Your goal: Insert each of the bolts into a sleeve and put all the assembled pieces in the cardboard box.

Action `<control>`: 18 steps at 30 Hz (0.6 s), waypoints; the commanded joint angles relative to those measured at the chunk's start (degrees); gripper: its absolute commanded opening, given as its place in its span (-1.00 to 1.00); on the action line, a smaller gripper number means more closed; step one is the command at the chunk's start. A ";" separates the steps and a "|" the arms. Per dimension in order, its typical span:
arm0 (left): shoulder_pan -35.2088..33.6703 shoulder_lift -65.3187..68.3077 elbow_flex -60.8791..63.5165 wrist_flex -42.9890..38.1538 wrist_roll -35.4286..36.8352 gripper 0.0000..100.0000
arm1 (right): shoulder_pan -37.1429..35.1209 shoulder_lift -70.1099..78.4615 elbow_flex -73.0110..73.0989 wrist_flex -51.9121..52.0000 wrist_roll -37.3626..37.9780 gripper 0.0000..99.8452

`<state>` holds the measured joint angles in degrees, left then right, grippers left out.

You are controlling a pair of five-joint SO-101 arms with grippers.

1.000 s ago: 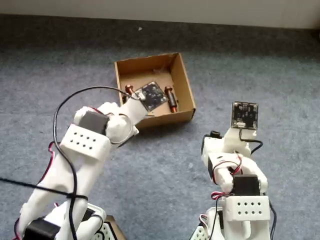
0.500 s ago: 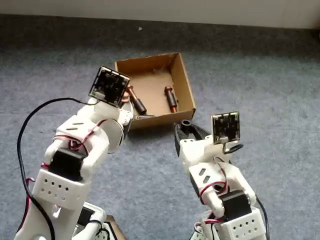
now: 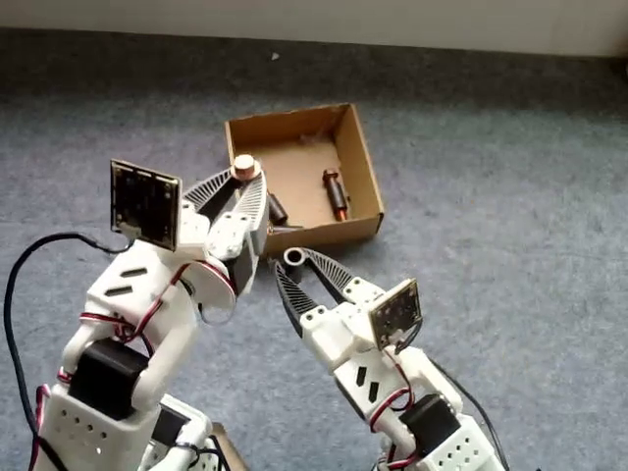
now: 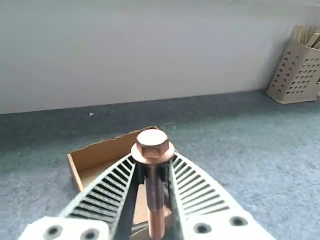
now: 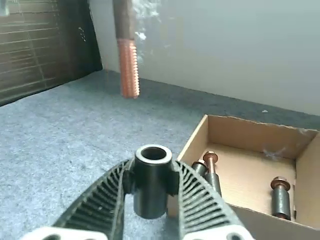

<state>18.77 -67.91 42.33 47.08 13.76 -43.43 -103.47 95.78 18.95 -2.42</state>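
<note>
A copper bolt point(image 4: 152, 146) is held clamped in the left claw point(image 4: 152, 165), head up, raised near the cardboard box point(image 3: 365, 167). A black sleeve point(image 5: 151, 182) is gripped upright in the right claw point(image 5: 151, 172) by the box's front wall, with the bolt's threaded end hanging above it, apart. Assembled pieces point(image 3: 336, 192) are seen lying inside the box.

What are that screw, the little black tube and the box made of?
The bolt looks like copper-coloured metal: glossy, with cut threads. The sleeve is smooth dark grey, perhaps blackened metal or plastic; the look leaves it open. The box is matte brown cardboard with raw edges.
</note>
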 commanded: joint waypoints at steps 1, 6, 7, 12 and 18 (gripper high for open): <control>4.79 -1.63 1.10 -1.58 0.79 -0.99 | -1.89 -1.01 1.45 -2.77 0.79 -0.99; 6.99 -1.63 3.91 -1.67 0.62 -0.99 | -2.07 -1.01 1.45 -2.68 0.79 -0.99; 6.99 -1.63 4.00 -1.58 0.62 -0.99 | -2.07 -1.01 1.45 -2.68 0.79 -0.99; 7.16 -1.63 4.00 -1.41 0.62 -0.99 | -2.07 -1.01 1.54 -2.68 0.79 -0.99; 8.40 -1.71 3.56 -1.41 0.62 -0.99 | -2.07 -1.01 1.63 -2.42 0.79 -0.99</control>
<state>25.10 -68.79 46.64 46.99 13.76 -44.84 -103.47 95.78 17.89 -2.24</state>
